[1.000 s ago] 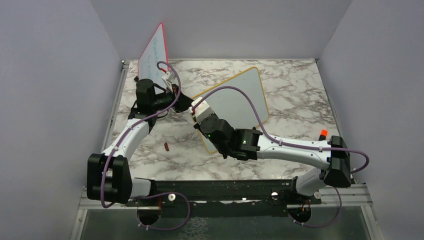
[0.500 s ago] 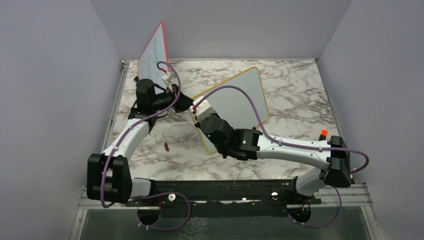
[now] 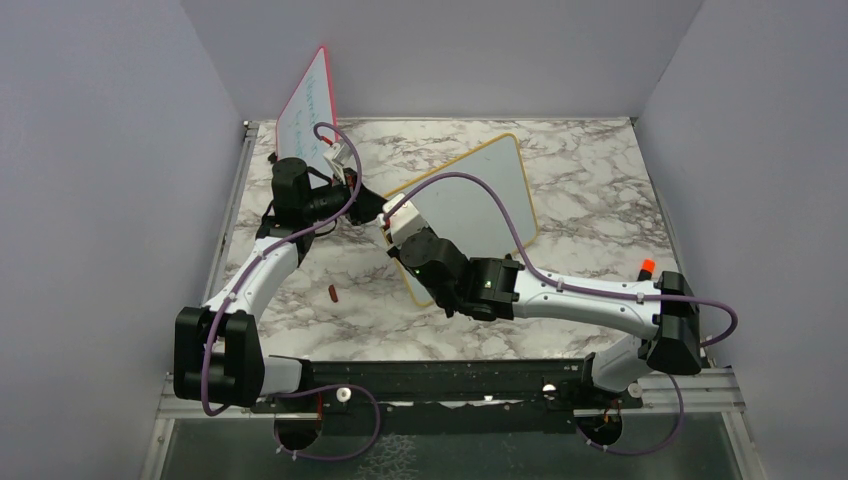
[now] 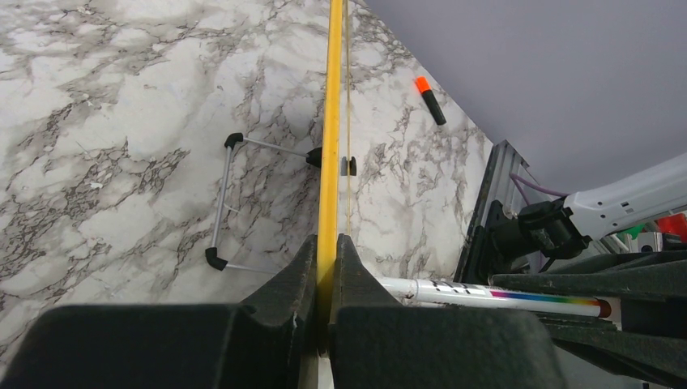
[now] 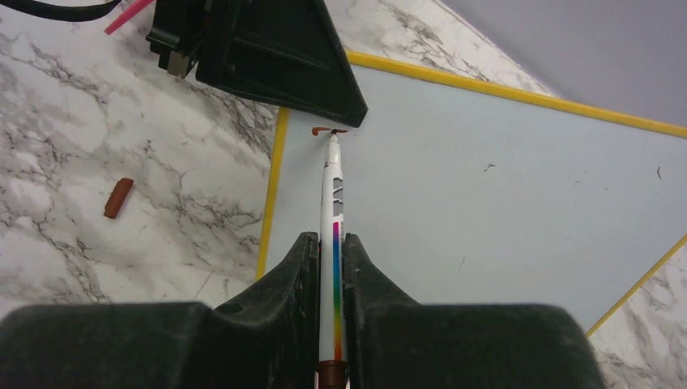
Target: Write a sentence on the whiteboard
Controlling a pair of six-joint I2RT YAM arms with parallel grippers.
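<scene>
My left pincer (image 4: 326,247) is shut tight on the yellow rim of the board (image 4: 329,121) — it has hold of the far-left corner. The board sits in the middle of the table (image 3: 600,180), turned a bit crooked. Its wire stand (image 4: 223,203) with black feet rests on the table beside the rim.

My right pincer (image 5: 331,247) is closed on a white pen (image 5: 333,194) with rainbow stripes. The pen's tip is on the board by that same corner, just beside my left fingers (image 5: 275,57) — right at a red mark (image 5: 322,130) (just one short stroke).

A small red-brown cap (image 5: 119,197) lies on the table left of the board. An orange-tipped pen (image 3: 646,267) lies near the right edge. A pink-rimmed board (image 3: 310,100) leans at the back left.
</scene>
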